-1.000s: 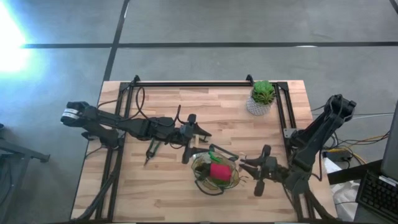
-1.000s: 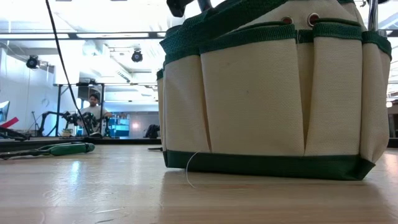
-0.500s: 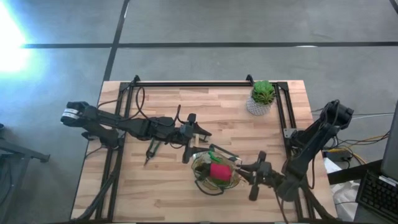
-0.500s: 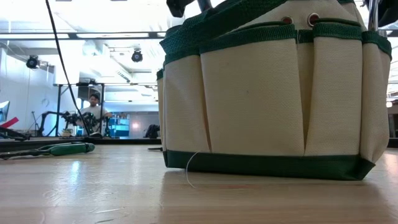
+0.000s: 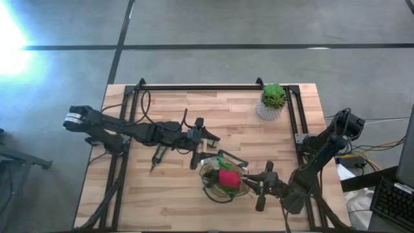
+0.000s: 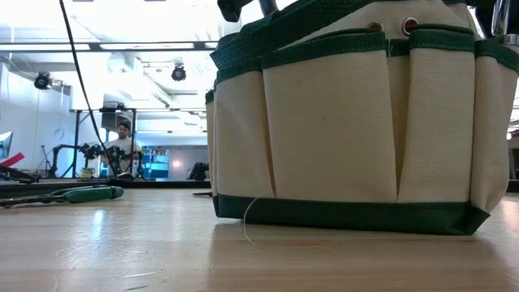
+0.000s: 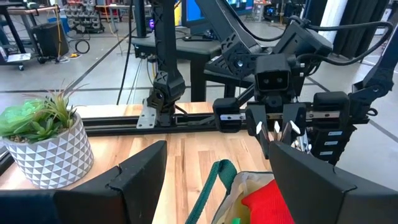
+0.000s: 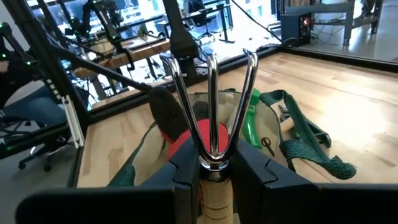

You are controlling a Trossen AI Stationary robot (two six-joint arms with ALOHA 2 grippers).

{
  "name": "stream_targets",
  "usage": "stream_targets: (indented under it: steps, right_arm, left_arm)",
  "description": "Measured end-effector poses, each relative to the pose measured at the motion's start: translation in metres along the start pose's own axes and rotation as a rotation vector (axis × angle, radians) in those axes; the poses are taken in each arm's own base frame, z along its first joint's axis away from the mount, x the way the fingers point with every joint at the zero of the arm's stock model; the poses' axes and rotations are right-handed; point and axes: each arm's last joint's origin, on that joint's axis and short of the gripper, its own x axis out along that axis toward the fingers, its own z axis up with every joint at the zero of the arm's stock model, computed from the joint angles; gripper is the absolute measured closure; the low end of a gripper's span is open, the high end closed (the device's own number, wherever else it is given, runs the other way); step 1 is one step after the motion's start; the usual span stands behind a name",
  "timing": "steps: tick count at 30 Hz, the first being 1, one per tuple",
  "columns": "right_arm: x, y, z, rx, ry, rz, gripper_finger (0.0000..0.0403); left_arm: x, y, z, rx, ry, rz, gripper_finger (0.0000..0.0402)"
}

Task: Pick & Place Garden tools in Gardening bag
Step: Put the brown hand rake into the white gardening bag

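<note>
On the wooden bench, near its front edge, sat the cream gardening bag with dark green trim, a red glove-like item showing inside its round mouth. Just to its right, the right claw was clamped on a garden fork, its three metal tines pointing toward the bag. The left claw hung just behind the bag's rim with its fingers spread apart, holding nothing. Green-handled pruners lay on the bench to the left. A potted plant in a white patterned pot stood at the far right corner. No writing or labels could be read.
</note>
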Motion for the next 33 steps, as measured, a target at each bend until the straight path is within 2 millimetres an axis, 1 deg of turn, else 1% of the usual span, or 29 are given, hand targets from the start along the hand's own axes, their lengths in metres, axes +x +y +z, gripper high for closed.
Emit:
stream_targets:
  steps: [6, 13, 20, 26, 33]
  right_arm:
    - [0.000, 0.000, 0.000, -0.010, 0.017, 0.017, 0.0353]
    - [0.006, -0.005, -0.006, 0.065, 0.124, 0.098, 0.0353]
    - [0.005, -0.007, -0.002, 0.007, 0.113, 0.102, 0.0353]
    - [0.006, -0.013, -0.012, -0.038, 0.126, 0.091, 0.0353]
    - [0.006, -0.015, -0.024, -0.017, 0.143, 0.082, 0.0353]
  left_arm:
    - [0.000, 0.000, 0.001, -0.001, -0.015, 0.001, 0.0117]
    - [0.000, 0.000, 0.002, -0.002, -0.016, 0.001, 0.0117]
    - [0.000, 0.001, 0.002, -0.002, -0.022, 0.001, 0.0117]
    - [0.000, 0.001, 0.002, 0.000, -0.022, 0.001, 0.0117]
    - [0.000, 0.001, 0.002, 0.001, -0.021, 0.001, 0.0117]
